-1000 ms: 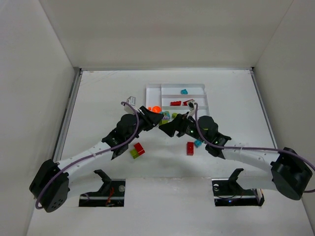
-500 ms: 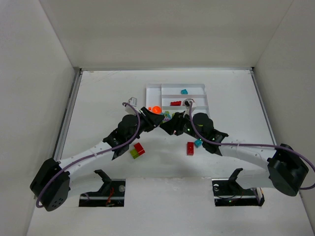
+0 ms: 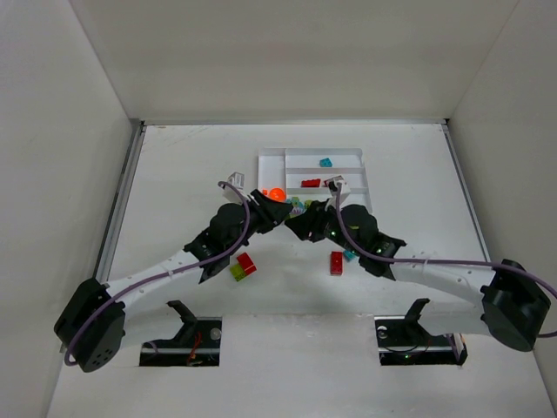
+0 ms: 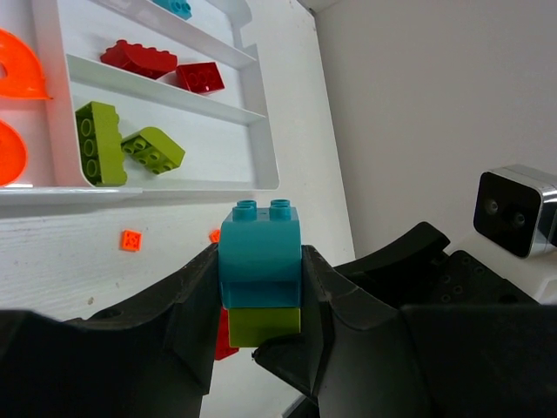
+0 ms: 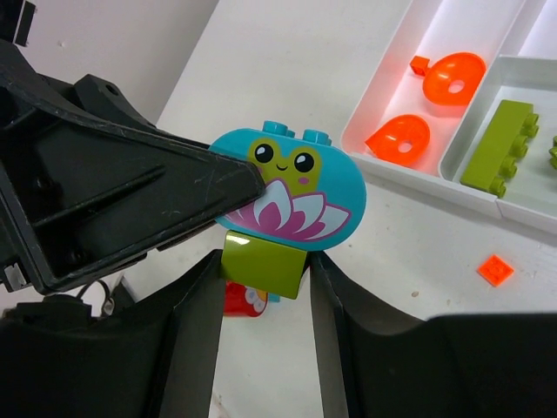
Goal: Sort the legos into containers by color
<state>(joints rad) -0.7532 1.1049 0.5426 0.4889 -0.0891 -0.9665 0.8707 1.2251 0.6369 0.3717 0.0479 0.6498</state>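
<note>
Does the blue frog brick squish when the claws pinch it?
Probably not: the blue frog brick shows no dent in the left gripper, so it seems stiff. Smooth plastic, maybe slippery. It may snap off the green brick in the right gripper.

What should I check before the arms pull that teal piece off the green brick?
1. Left gripper clamped on the teal piece: ok.
2. Right gripper clamped on the lime brick underneath: ok.
3. Each gripper touching only its own piece: cannot tell.
4. Room beside the sorted lime bricks in their white tray slot: ok.
5. Room in the slot with the sorted teal brick: ok.
6. How tightly the two pieces are pressed together: cannot tell.
</note>
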